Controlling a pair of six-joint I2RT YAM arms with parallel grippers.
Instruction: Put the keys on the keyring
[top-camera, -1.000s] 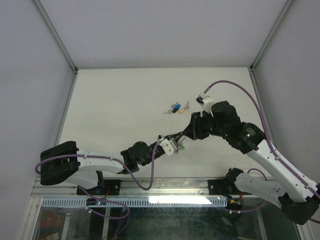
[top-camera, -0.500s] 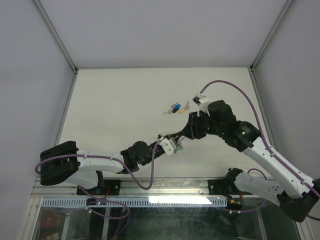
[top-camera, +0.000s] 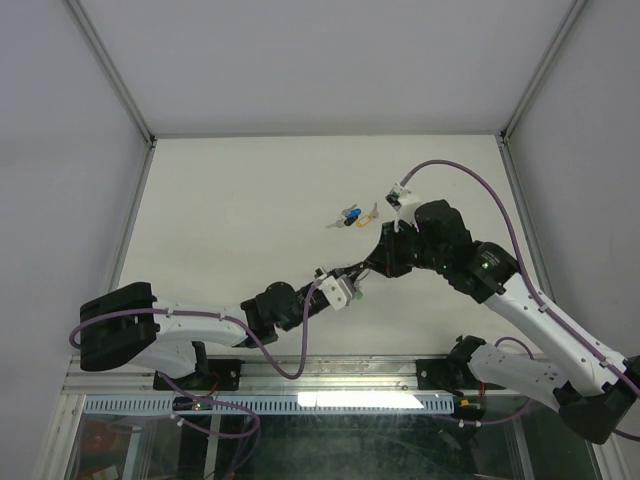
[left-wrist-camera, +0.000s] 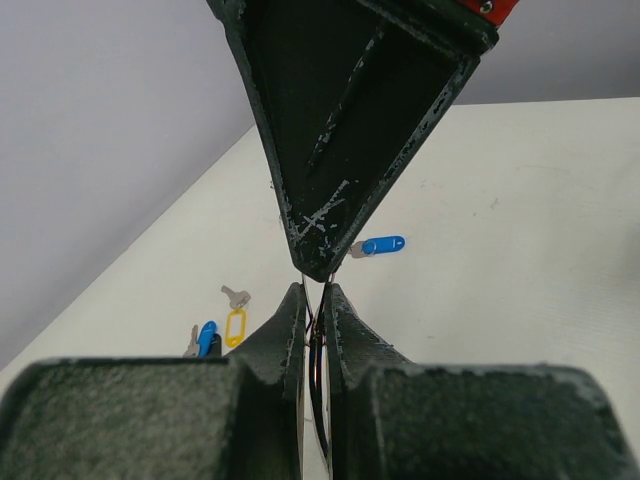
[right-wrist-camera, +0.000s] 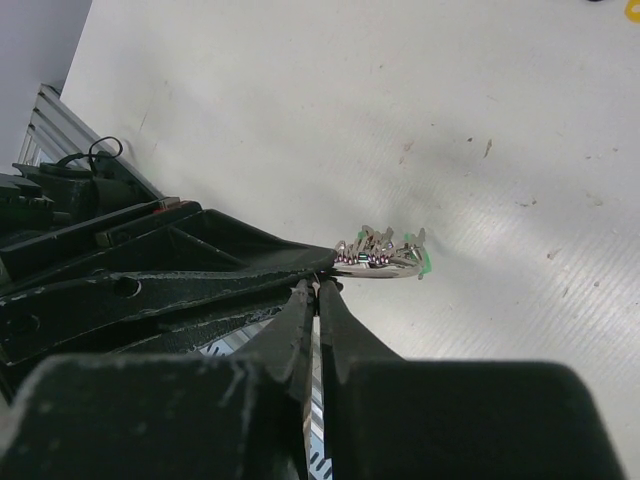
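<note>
Both arms meet low in the middle of the top view, fingertips crossing well above the table (top-camera: 230, 200). From the left wrist we see the left gripper (left-wrist-camera: 313, 296) pinched tight, jaws all but touching, and a thin silver wire running down the slit between them: that is the keyring (right-wrist-camera: 383, 260), clamped edge-on. The right gripper (right-wrist-camera: 313, 290) comes in from the opposite side, its dark fingers filling the top of the left wrist view, tips right against the left one's. Its jaws are squeezed together too, a hairline gap only, right at the ring's rim; whether they have the wire we cannot tell. In the right wrist view, just past both tips, the bunch of green-headed keys (right-wrist-camera: 415, 262) fans out level, centre of frame. The keys (top-camera: 352, 216) lie loose on the table, a small cluster upper centre of the top view, well apart from both grippers. In the left wrist view the yellow-headed key (left-wrist-camera: 235, 327) and a blue-headed key (left-wrist-camera: 207, 338) sit side by side at lower left, a lone blue key (left-wrist-camera: 383, 244) right of centre
</note>
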